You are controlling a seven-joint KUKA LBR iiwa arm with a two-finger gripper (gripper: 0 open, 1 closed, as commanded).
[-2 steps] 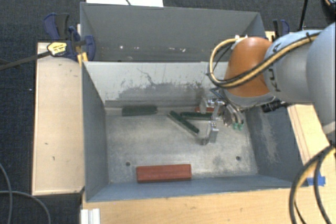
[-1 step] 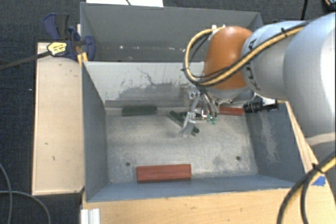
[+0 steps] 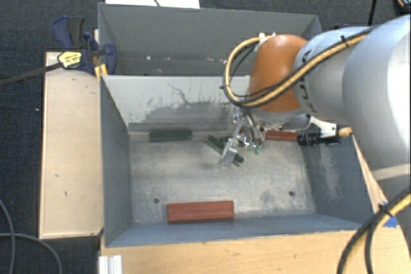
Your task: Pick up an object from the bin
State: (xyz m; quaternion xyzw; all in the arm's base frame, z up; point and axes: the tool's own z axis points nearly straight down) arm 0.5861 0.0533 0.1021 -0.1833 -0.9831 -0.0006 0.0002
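Soft light fills the grey metal bin [image 3: 192, 186]; its left wall is shaded. The white robot arm [image 3: 363, 74] shows glare.

The bin [image 3: 115, 157] – dull, scuffed grey metal; red-brown block [image 3: 200, 211] looks like matt wood; green block [image 3: 170, 135] matt.

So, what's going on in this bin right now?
A robot arm reaches into the grey bin from the right. Its end effector is low near the back middle, by a small dark bar. A green bar lies back left and a brown block at the front. I see nothing lifted.
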